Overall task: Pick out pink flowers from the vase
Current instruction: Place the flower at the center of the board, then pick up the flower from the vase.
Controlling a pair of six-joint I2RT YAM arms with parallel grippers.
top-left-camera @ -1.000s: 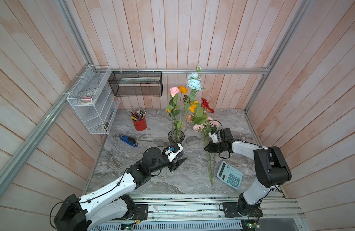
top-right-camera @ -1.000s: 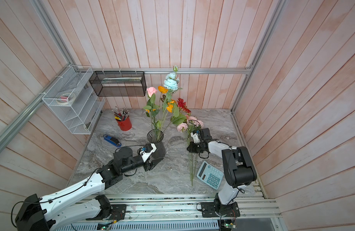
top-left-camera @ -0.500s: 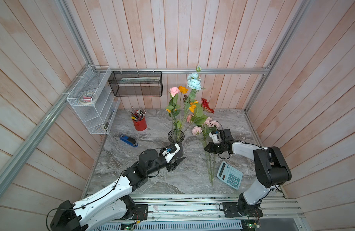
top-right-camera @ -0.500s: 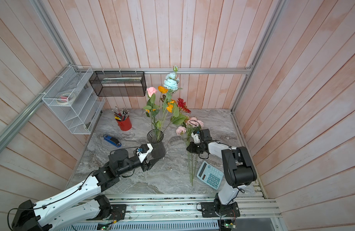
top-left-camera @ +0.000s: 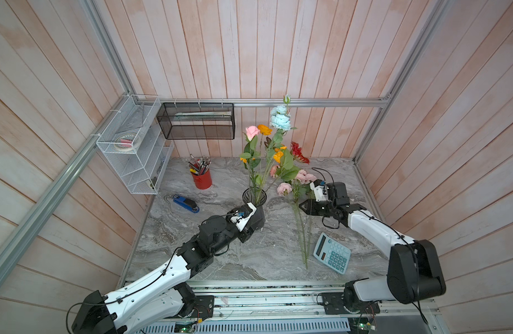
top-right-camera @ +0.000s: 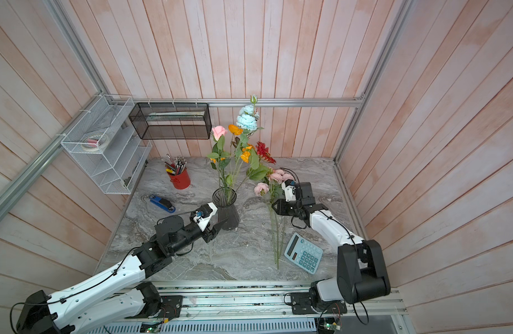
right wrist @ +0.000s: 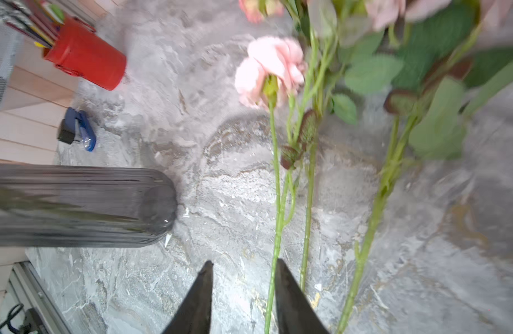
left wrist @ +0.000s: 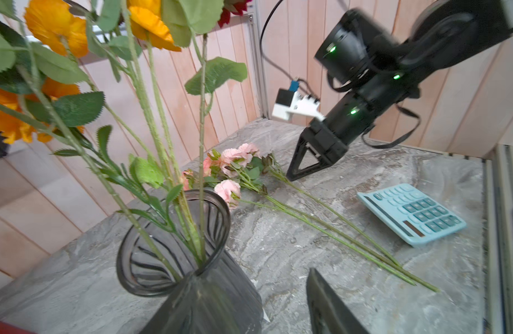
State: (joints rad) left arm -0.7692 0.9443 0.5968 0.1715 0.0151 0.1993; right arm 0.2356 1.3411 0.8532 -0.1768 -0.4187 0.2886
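The dark ribbed glass vase (top-left-camera: 254,196) (top-right-camera: 226,215) stands mid-table holding orange, light blue and red blooms and one pink flower (top-left-camera: 252,132) (top-right-camera: 219,132). My left gripper (top-right-camera: 220,225) is at the vase's body (left wrist: 203,303); one finger (left wrist: 327,303) shows, apart from the glass, jaws open. More pink flowers (top-left-camera: 284,188) (left wrist: 235,157) (right wrist: 271,66) lie on the table right of the vase. My right gripper (right wrist: 243,266) (top-left-camera: 303,206) is open over their stems. One stem (right wrist: 275,231) runs between its fingers, ungripped.
A light blue calculator (top-left-camera: 331,257) lies by the stem ends at the front right. A red pencil cup (top-left-camera: 202,179) and a blue stapler (top-left-camera: 185,203) sit at the left. A white wire shelf (top-left-camera: 133,150) and a black mesh basket (top-left-camera: 196,121) hang on the walls.
My right gripper has gone from shut to open, and the pink flower it held has sunk onto the table. My left gripper has moved a little left and up.
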